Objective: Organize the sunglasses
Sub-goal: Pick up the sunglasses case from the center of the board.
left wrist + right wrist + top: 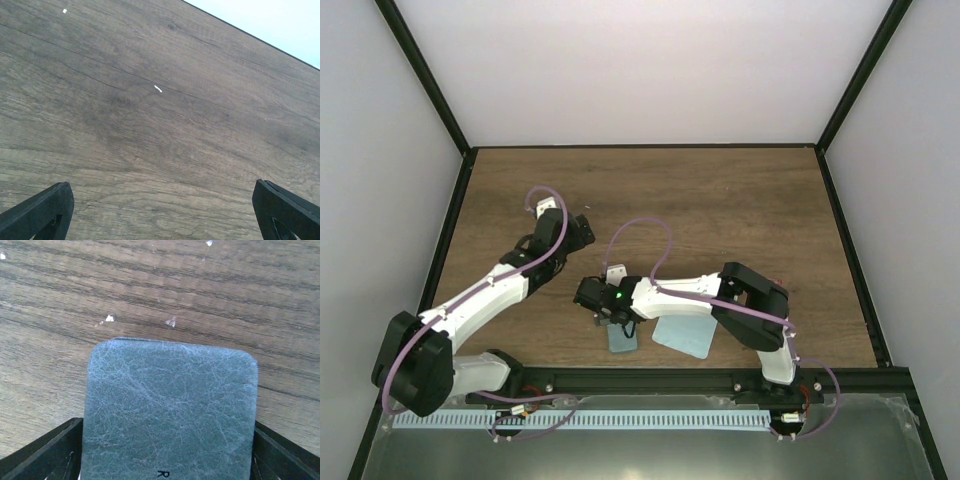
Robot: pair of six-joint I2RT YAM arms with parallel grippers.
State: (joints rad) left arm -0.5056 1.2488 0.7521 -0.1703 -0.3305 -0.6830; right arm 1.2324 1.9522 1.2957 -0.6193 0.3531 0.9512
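Observation:
The blue-grey case [623, 338] lies closed near the table's front edge, and no green inside shows. In the right wrist view the case [170, 400] fills the gap between my right gripper's [167, 430] fingers, and both fingers [55, 450] touch its sides. In the top view my right gripper [607, 310] is over the case's far end. My left gripper [582, 232] is open and empty over bare wood to the upper left, and its gap [162, 200] shows only table. The red wire sunglasses are hidden or out of view.
The pale blue square cloth [682, 336] lies flat just right of the case, partly under the right arm. The wooden table [720, 210] has black frame posts and white walls around it. A metal rail [650, 382] runs along the front.

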